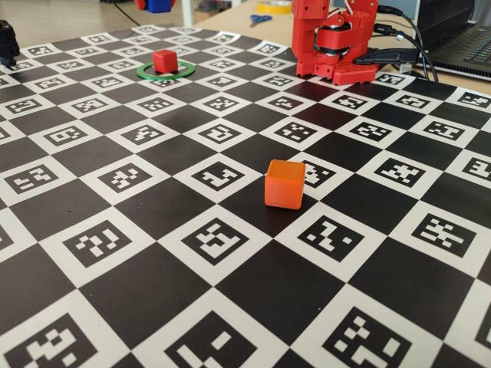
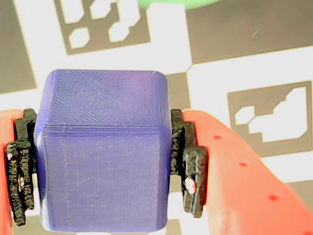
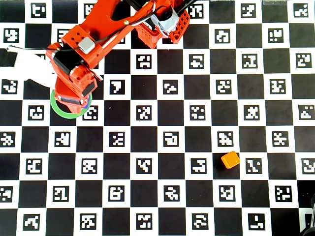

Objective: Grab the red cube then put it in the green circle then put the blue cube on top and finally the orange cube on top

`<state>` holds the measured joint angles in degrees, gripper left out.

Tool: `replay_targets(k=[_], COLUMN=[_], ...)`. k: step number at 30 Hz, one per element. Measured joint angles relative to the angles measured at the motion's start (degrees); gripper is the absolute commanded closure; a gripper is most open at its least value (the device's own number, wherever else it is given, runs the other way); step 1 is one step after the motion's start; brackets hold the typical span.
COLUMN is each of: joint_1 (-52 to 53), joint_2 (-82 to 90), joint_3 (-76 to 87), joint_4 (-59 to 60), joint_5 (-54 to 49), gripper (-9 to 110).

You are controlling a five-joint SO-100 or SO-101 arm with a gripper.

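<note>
So the gripper [image 2: 100, 161] is clamping the blue cube [image 2: 102, 152] between its two black pads [image 2: 188, 161], squeezing it on opposite side faces, which is keeping the cube level and leaving its bottom face free for stacking. In the fixed view the blue cube [image 1: 157, 4] is hanging up at the very top edge, well above the board [image 1: 230, 230]. The red cube [image 1: 164, 60] is already sitting inside the green circle [image 1: 146, 73], so the first step looks done. From overhead the arm [image 3: 83, 54] is covering most of the ring [image 3: 61, 112] and hiding the red cube completely, so I'm guessing it's lining up for the drop. The orange cube [image 3: 230, 160] is waiting well apart from the ring, untouched. The tricky bit will be landing blue squarely on red without knocking it.
</note>
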<state>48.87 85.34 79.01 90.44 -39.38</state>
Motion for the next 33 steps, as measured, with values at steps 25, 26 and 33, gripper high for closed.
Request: replay_targets(k=[25,26,33], joint_1=[6.5,6.5,6.5], joint_2=[2.11,2.11,2.11], joint_3=[16.7,17.05,19.07], joint_4=[-15.47,-16.26,-20.74], joint_5=[-13.97,-14.24,-15.12], gripper=[94,94,94])
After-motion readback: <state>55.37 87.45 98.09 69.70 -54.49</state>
